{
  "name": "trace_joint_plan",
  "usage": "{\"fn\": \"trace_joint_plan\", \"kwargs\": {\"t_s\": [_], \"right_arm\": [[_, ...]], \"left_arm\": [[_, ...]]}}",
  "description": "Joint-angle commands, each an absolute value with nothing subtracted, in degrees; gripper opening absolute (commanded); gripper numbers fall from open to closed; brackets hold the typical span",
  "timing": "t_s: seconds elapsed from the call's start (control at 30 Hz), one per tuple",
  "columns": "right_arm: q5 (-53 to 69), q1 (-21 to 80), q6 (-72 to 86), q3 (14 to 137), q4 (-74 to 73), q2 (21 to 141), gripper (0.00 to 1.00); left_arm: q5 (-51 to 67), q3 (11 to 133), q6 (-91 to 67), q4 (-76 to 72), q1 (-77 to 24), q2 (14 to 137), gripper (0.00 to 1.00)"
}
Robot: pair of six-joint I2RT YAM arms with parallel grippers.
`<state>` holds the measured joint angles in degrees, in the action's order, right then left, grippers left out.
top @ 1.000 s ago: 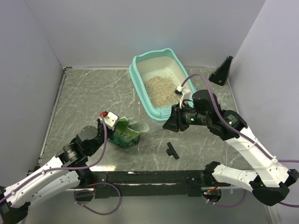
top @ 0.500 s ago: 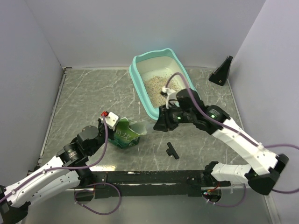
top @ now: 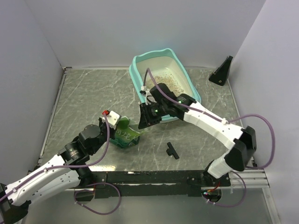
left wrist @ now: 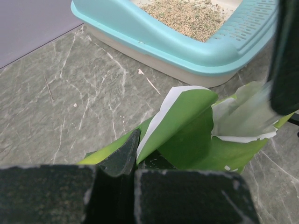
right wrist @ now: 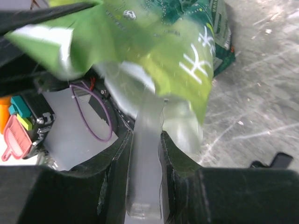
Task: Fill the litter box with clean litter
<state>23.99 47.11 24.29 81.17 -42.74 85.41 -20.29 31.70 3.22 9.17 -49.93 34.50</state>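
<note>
The litter box [top: 138,79], teal rim and cream pan, stands at the back centre with tan litter [top: 163,80] in it; it also shows in the left wrist view [left wrist: 154,35]. A green bag [top: 125,134] lies open on the table. My left gripper [top: 111,122] is shut on the bag's edge [left wrist: 154,126]. My right gripper [top: 145,116] is shut on the handle of a clear plastic scoop [right wrist: 145,154]. The scoop's head reaches into the bag's mouth [right wrist: 177,42] and also shows in the left wrist view [left wrist: 243,116].
A small black part [top: 172,150] lies on the table in front of the right arm. A black wedge-shaped stand [top: 222,71] sits at the back right. Grey walls close in the left, back and right sides.
My right arm has swung left from beside the litter box's near corner to the bag, carrying the clear scoop to the bag's mouth. The left arm and bag have stayed put.
</note>
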Motion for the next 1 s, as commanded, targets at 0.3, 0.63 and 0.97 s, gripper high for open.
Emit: {"fn": "trace_joint_plan", "kwargs": {"t_s": [0.3, 0.63, 0.97], "right_arm": [[40.77, 46.85, 33.12, 75.17, -26.57, 99.75, 0.00], [51.15, 45.18, 50.79, 54.07, 15.09, 94.14, 0.00], [47.38, 44.03, 54.84, 42.82, 21.71, 79.65, 0.00]], "left_arm": [[-21.01, 33.57, 1.41, 8.53, -49.92, 33.05, 0.01], [-21.62, 33.31, 1.85, 8.35, -49.92, 32.70, 0.01], [-22.32, 33.05, 2.29, 8.61, -49.92, 33.31, 0.01]]}}
